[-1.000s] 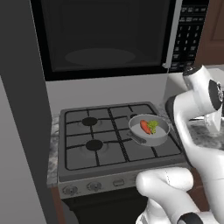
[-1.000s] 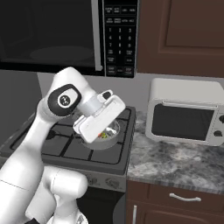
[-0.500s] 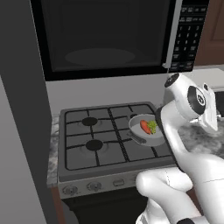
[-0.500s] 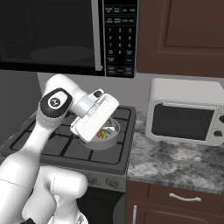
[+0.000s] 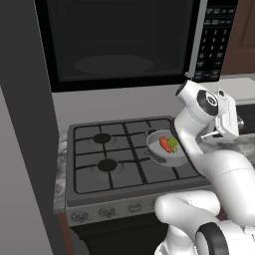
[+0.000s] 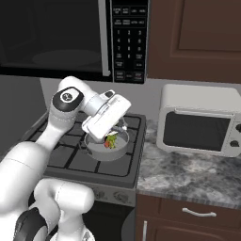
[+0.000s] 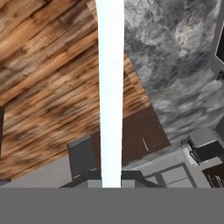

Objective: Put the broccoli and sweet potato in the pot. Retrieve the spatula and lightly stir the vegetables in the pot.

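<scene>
Gripper [image 7: 110,173] closed on white spatula [image 7: 109,87]. Below and beside it, pot [image 6: 107,149] sits on stove [image 5: 114,164], holding broccoli [image 5: 173,144] touching sweet potato [image 5: 165,144].

the arm's wrist has swung in toward the pot [image 5: 167,148]. the end effector [image 7: 109,166] now faces the table [image 7: 175,65], clamped on a white spatula [image 7: 109,87].

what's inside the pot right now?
In the pot on the stove's front right burner lie the orange-red sweet potato and the yellow-green broccoli, side by side. The arm covers the pot's right rim in the left base view, so that edge is hidden.
</scene>
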### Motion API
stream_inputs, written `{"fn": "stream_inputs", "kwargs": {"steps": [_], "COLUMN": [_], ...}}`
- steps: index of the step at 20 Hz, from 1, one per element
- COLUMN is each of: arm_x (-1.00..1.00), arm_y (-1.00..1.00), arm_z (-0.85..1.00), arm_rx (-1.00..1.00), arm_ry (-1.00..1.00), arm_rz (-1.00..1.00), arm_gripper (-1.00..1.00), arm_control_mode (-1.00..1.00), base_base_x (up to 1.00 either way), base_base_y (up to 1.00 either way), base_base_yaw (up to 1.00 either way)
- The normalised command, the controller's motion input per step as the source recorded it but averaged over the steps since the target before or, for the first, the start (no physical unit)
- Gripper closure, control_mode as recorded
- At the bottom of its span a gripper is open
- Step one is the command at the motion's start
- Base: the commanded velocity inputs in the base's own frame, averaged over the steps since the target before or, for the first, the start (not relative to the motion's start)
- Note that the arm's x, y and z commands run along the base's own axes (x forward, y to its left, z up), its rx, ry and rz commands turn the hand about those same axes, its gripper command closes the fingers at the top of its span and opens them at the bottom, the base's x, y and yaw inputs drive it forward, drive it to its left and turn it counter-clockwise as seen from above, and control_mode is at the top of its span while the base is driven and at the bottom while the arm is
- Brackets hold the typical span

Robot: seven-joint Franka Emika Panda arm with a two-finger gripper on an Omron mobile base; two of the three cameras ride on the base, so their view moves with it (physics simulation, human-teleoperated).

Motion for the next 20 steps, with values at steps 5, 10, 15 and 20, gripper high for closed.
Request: {"fn": "stream_inputs", "kwargs": {"steps": [5,10,15,20], "arm_x": [0.15,0.08,0.01,0.05], "arm_y": [0.00,0.00,0.00,0.00], "arm_z": [-0.13,-0.05,-0.19,-0.15], "arm_rx": [-0.01,-0.04,-0.11,-0.15], "arm_ry": [-0.03,-0.01,0.00,0.00], "arm_rz": [-0.04,0.00,0.00,0.00], "arm_gripper": [1.00,1.00,1.00,1.00], "arm_control_mode": [-1.00,-1.00,-1.00,-1.00], "base_base_x": [0.00,0.00,0.00,0.00], "base_base_y": [0.00,0.00,0.00,0.00], "base_base_yaw": [0.00,0.00,0.00,0.00]}}
